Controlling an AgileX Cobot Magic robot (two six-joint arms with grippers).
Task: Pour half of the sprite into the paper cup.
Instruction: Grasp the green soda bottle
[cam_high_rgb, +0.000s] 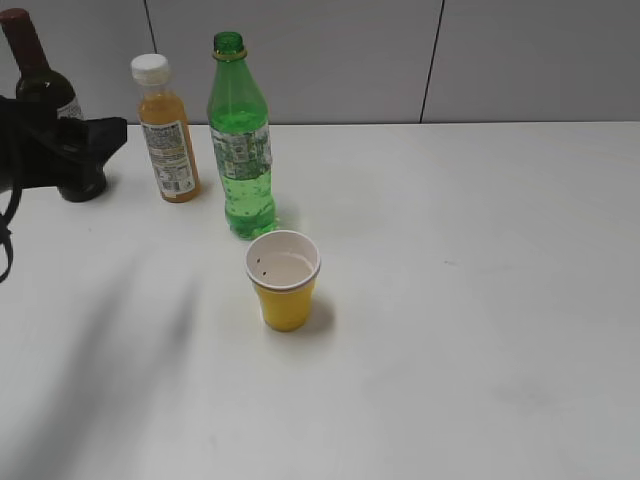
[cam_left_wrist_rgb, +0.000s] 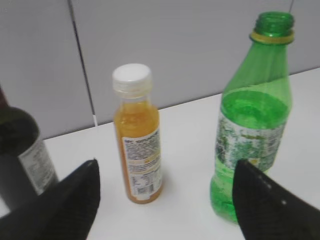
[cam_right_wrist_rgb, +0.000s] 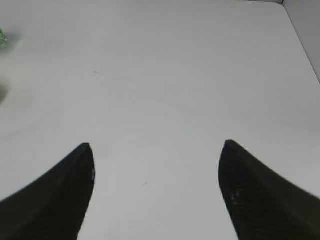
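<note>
The sprite (cam_high_rgb: 240, 140) stands upright and capped at the back of the white table, with green liquid up to its shoulder. It also shows in the left wrist view (cam_left_wrist_rgb: 252, 125). The paper cup (cam_high_rgb: 284, 285), yellow with a white inside, stands upright just in front of it. My left gripper (cam_high_rgb: 105, 135) is at the far left, open and empty. In the left wrist view the left gripper (cam_left_wrist_rgb: 165, 170) faces the bottles, with the sprite by its right finger. My right gripper (cam_right_wrist_rgb: 157, 146) is open and empty over bare table. It is out of the exterior view.
An orange juice bottle (cam_high_rgb: 167, 130) with a white cap stands left of the sprite, and shows between the left fingers (cam_left_wrist_rgb: 137, 135). A dark wine bottle (cam_high_rgb: 40, 80) stands at the far left behind the left arm. A grey wall backs the table (cam_high_rgb: 480, 300).
</note>
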